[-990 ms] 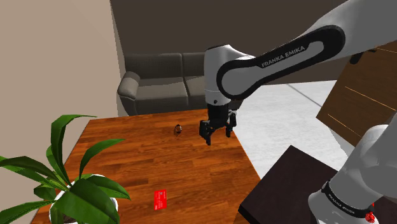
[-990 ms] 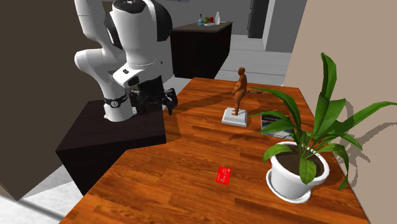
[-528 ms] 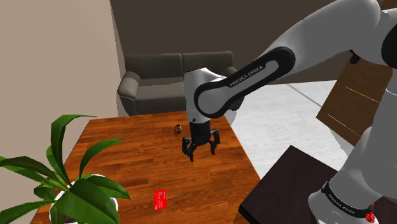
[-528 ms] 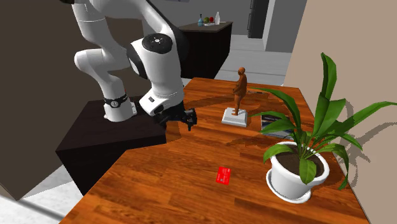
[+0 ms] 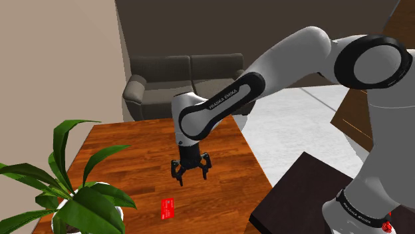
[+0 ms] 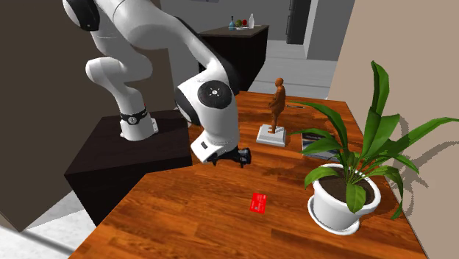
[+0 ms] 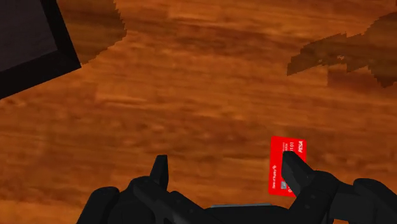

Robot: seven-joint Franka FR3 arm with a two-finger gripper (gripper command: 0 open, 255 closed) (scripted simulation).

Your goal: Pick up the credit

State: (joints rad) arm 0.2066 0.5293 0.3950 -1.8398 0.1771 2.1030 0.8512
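Wooden tabletop point(image 5: 126, 149) carries the red card point(image 5: 167, 208); your gripper point(image 5: 191, 175) hovers near it, fingers point(image 7: 160, 172) spread, holding nothing. Approach step, seemingly: centre over it, then descend.

A wooden table point(image 6: 198, 221) with a reddish-brown plank grain is shown. A red card point(image 6: 258, 203) is laid flat on it, near a white pot point(image 6: 337, 213) in which a green plant point(image 6: 376, 121) is held. Farther back, a brown figurine point(image 6: 277, 103) is stood upright on a pale square base point(image 6: 271, 136). A dark book point(image 6: 320, 143) is laid flat just beside it, partly covered by leaves.
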